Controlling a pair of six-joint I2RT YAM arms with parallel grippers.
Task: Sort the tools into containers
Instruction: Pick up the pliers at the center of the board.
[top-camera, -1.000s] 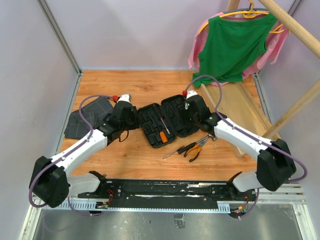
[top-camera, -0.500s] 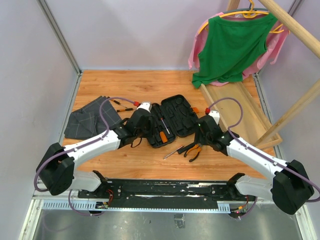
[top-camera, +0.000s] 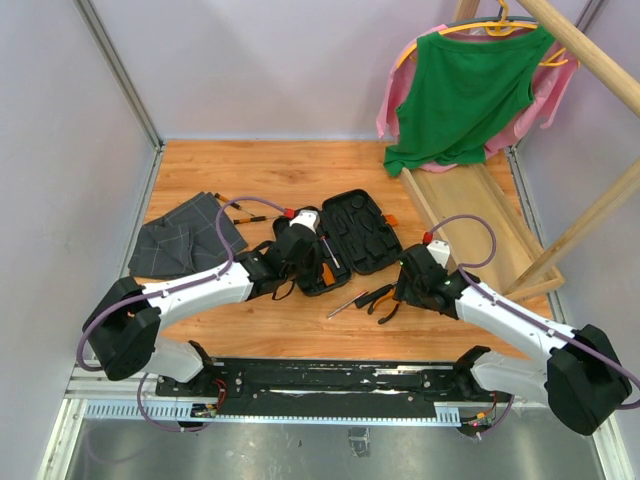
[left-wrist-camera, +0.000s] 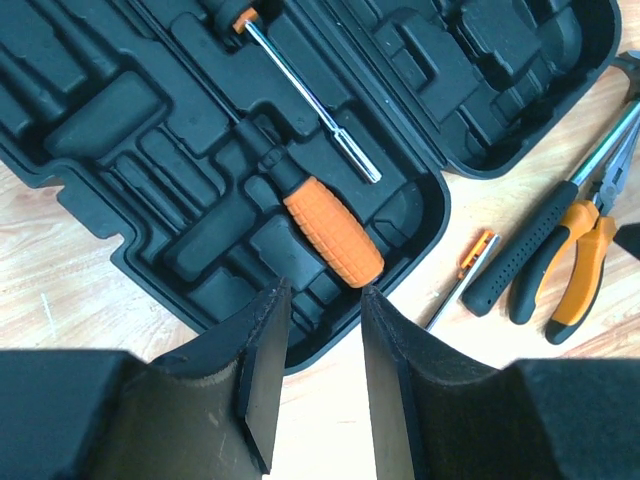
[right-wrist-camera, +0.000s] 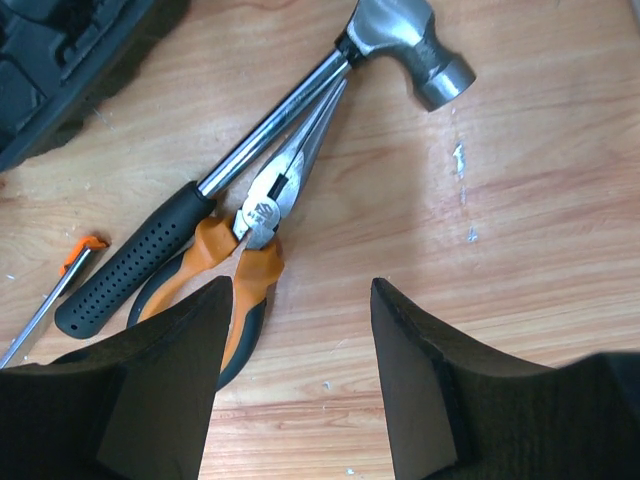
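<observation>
The black tool case lies open and flat near the middle of the wooden tabletop, both moulded halves facing up. The left gripper hovers over the near edge of the case's left half, its jaws parted with nothing between them. Just ahead of them an orange-handled screwdriver sits in a slot of the case, and a thin chrome driver lies in another slot further in.

On the bare wood to the right of the case the claw hammer lies with its black grip towards the arms and its steel head away. The orange-black pliers lie alongside it, their nose touching the hammer's shaft. A slim screwdriver with an orange collar lies just beside the hammer's grip, on the side nearer the case.

The right gripper hangs above the pliers' handles, jaws released and empty.

A dark grey folded cloth lies left of the case, and a long wooden tray lies at the right, well apart from the tools
</observation>
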